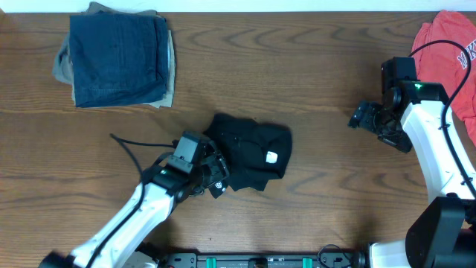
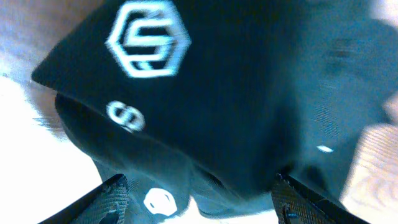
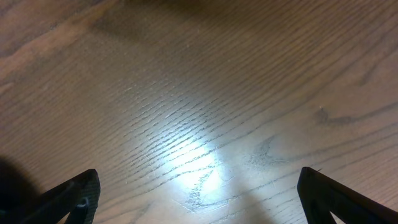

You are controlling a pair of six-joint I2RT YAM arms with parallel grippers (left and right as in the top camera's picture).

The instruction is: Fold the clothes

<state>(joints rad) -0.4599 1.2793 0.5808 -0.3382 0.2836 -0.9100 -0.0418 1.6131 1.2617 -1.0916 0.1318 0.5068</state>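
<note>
On the wooden table, a folded denim pile sits at the far-left corner and a red shirt at the far-right edge, while the black garment lies bunched near the middle front. The left gripper is at the garment's lower-left edge, its fingers apart with cloth between them. The right gripper hangs over bare wood near the shirt, jaws wide apart.
</note>
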